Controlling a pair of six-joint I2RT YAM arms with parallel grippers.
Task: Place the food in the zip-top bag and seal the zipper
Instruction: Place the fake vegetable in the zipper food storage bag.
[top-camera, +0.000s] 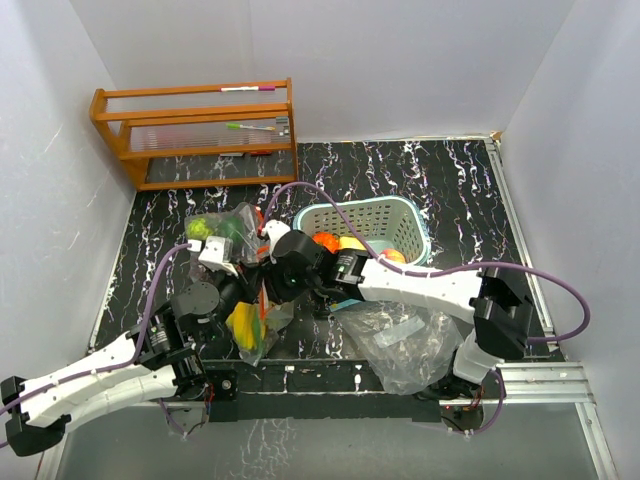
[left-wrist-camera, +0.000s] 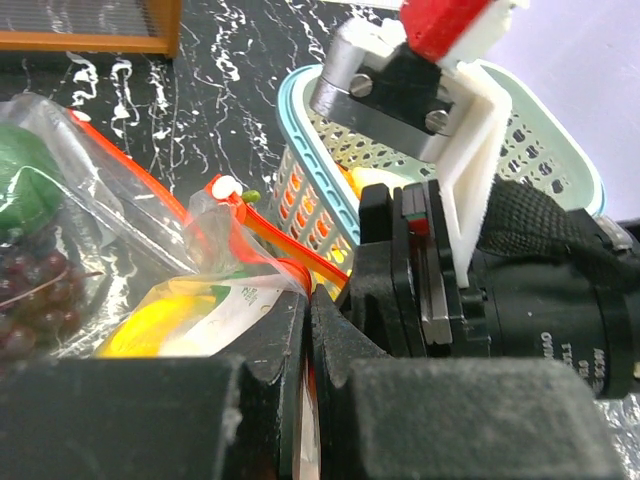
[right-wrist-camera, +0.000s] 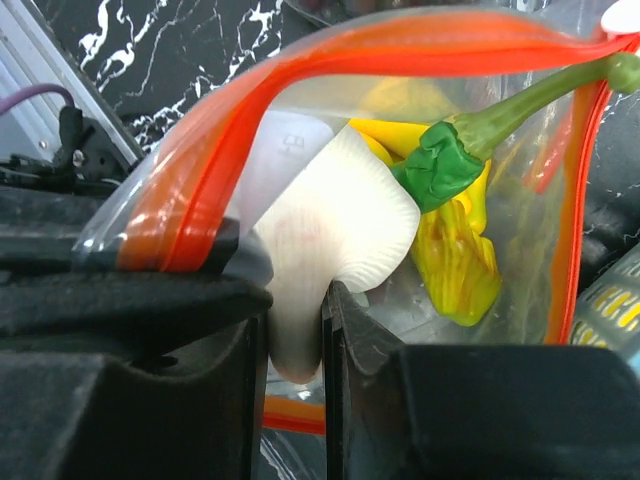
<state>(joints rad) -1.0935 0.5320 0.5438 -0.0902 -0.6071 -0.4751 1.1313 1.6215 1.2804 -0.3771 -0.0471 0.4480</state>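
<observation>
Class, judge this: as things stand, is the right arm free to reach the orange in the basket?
Probably not yet: the right gripper is just opening at white toy food at the bag; the basket itself stands open nearby.

At bottom centre we saw the right gripper (right-wrist-camera: 295, 340) with its black jaws parted at a white ridged piece (right-wrist-camera: 345, 225). The orange zipper (right-wrist-camera: 300, 65) of the zip-top bag (right-wrist-camera: 520, 90) arched across the top. Inside it, centre right, lay a yellow fruit (right-wrist-camera: 462, 265) with a green stem (right-wrist-camera: 450, 165).
</observation>
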